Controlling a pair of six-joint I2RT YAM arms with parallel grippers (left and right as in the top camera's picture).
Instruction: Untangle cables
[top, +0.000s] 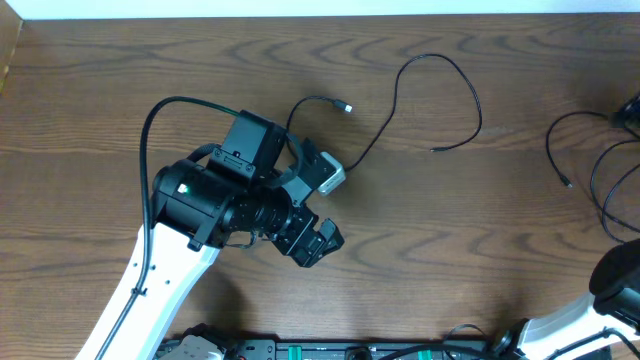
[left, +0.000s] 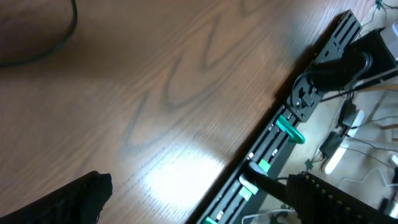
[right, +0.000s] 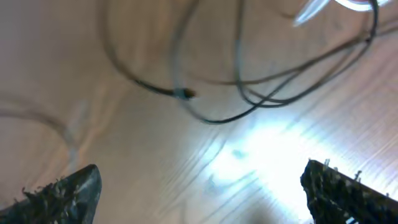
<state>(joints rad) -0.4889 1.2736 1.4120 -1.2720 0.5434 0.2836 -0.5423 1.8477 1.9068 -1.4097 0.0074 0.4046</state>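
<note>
Gaping wide and empty, the left fingers (left: 68, 199) and right fingers (right: 348, 190) hang over the brown wooden table (top: 500, 230); thin black cables (right: 214, 121) lie loose beneath the right.

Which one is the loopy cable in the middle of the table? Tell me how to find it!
Find the big black-and-white left arm on the wooden table. Just beyond it, toward the table's middle, the loopy cable curves in one wide open arch. Unlike the tangled cables at the right edge, it is thin, black and spread out, not bunched up.
</note>
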